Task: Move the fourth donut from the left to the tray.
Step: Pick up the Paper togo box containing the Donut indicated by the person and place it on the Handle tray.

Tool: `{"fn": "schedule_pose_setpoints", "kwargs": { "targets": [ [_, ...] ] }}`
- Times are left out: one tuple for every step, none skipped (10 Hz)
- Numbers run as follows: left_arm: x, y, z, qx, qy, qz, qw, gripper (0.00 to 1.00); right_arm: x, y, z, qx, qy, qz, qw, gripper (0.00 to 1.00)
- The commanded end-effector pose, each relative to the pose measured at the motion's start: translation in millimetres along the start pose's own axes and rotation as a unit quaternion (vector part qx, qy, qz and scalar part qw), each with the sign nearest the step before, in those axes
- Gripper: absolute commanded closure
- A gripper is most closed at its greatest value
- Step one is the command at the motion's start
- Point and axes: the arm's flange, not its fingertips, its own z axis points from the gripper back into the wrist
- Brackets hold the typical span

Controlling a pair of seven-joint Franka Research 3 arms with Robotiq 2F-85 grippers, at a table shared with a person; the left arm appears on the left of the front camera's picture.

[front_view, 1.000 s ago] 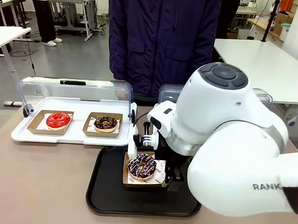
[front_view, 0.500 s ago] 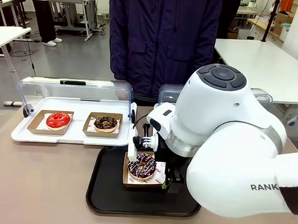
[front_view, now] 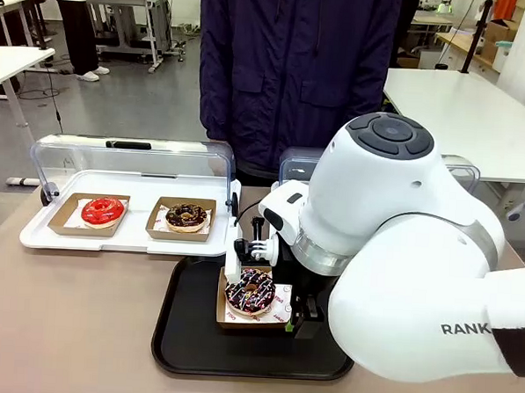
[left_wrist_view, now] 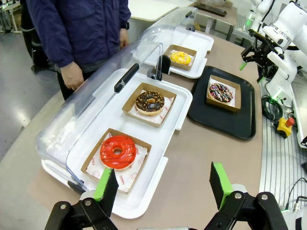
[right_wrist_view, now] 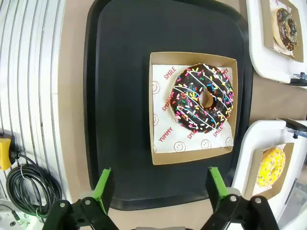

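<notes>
Right arm (front_view: 392, 247) drifted slightly left and down in the front view versus a second ago, then held; the RANK lettering at lower right sits a little lower. The person's dark jacket (front_view: 300, 66) at top centre shifted slightly right. The fourth donut (front_view: 250, 292) in its holder barely moved.

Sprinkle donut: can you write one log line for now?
chocolate sprinkled ring donut in cardboard holder | on black plastic tray | right gripper open above

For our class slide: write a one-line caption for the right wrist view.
Open right gripper above the sprinkled donut in its holder on the black tray.
</notes>
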Motion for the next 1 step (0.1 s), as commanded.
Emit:
{"fn": "schedule_pose_setpoints", "kwargs": {
  "targets": [
    [1.4, -2.3, 0.4, -0.003, 0.003, -0.001, 1.000, 0.00, 2.1, 1.0, -0.4, -0.006, 0.001, -0.003, 1.000, 0.00]
  ]
}}
